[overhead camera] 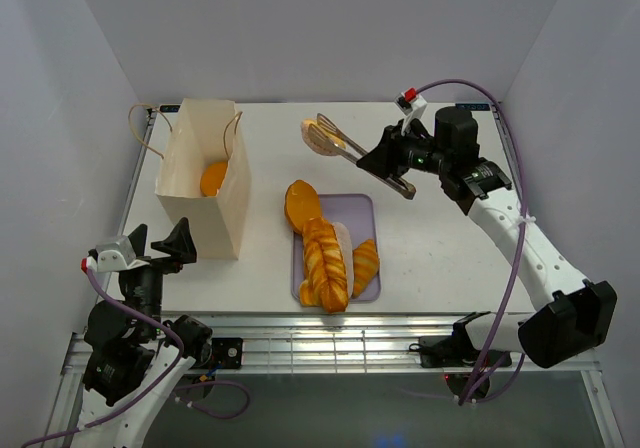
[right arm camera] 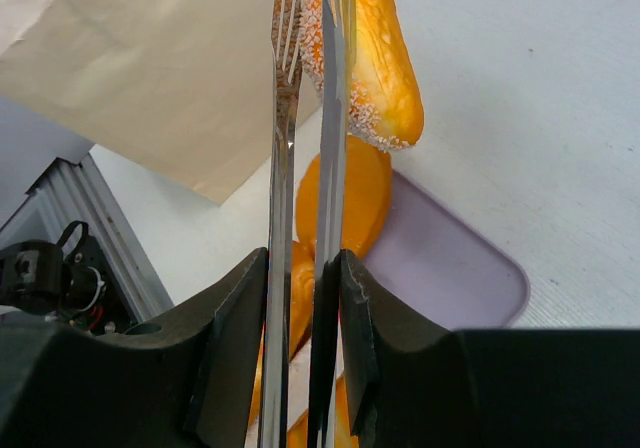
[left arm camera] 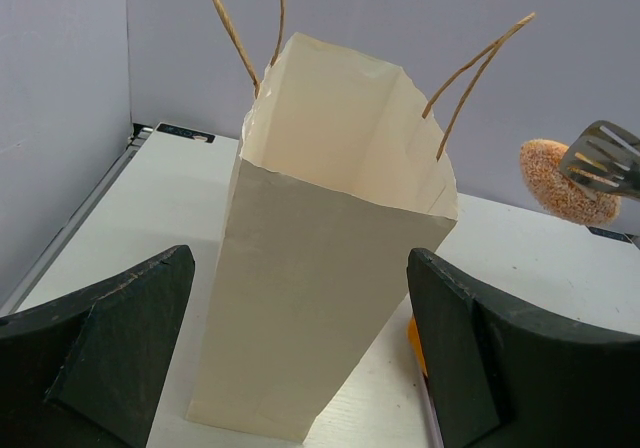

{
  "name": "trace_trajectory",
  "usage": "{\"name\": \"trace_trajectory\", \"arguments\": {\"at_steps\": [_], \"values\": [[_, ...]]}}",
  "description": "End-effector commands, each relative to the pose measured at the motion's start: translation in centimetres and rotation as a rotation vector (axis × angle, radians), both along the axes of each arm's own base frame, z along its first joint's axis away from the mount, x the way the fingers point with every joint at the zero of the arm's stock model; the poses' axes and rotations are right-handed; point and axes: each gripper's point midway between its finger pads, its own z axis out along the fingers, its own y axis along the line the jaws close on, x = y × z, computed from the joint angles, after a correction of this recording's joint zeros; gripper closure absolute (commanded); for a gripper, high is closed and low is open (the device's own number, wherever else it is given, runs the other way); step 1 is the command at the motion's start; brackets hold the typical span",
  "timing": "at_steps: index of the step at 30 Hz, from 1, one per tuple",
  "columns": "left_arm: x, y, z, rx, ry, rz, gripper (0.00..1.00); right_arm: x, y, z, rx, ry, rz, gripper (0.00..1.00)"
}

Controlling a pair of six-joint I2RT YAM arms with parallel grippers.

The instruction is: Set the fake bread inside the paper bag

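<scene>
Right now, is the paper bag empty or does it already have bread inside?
Not empty. From above, one orange bun lies at the bottom of the paper bag, which stands upright with its mouth open.

This is a robotics lab test cell, not a kitchen. A white table is boxed in by plain pale walls on three sides. A left arm and a right arm, trailing loose cables, stand on a metal rail frame at its near edge. The pastries are glossy toys.
</scene>
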Motion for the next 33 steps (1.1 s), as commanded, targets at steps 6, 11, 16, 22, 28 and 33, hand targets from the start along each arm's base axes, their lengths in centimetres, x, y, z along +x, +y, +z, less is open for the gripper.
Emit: {"name": "trace_trajectory", "arguments": {"at_steps": [6, 11, 16, 22, 28, 33], "values": [[-0.9, 0.3, 0.9, -0.017, -0.054, -0.012, 0.02, -4.2, 2.5, 8.9, 0.090, -0.188, 0.105, 0.63], [-0.9, 0.3, 0.8, -0.015, -0.051, -0.012, 0.02, -6.1, 4.0, 12.5, 0.123, -0.256, 0.151, 0.64], [-0.9, 0.3, 0.8, -0.020, -0.052, -0.009, 0.02, -7.1, 5.4, 14.4, 0.132, -0.282, 0.193, 0.64], [-0.9, 0.3, 0.8, -0.018, -0.052, -0.009, 0.02, -8.8, 7.9, 16.6, 0.154, -0.312, 0.268, 0.64], [-0.8, 0.3, 0.8, -0.017, -0.050, -0.009, 0.02, -10.0, 10.2, 18.5, 0.180, -0.341, 0.328, 0.65], [-0.9, 0.3, 0.8, -0.020, -0.054, -0.009, 0.02, -10.2, 12.4, 18.4, 0.179, -0.340, 0.366, 0.64]]}}
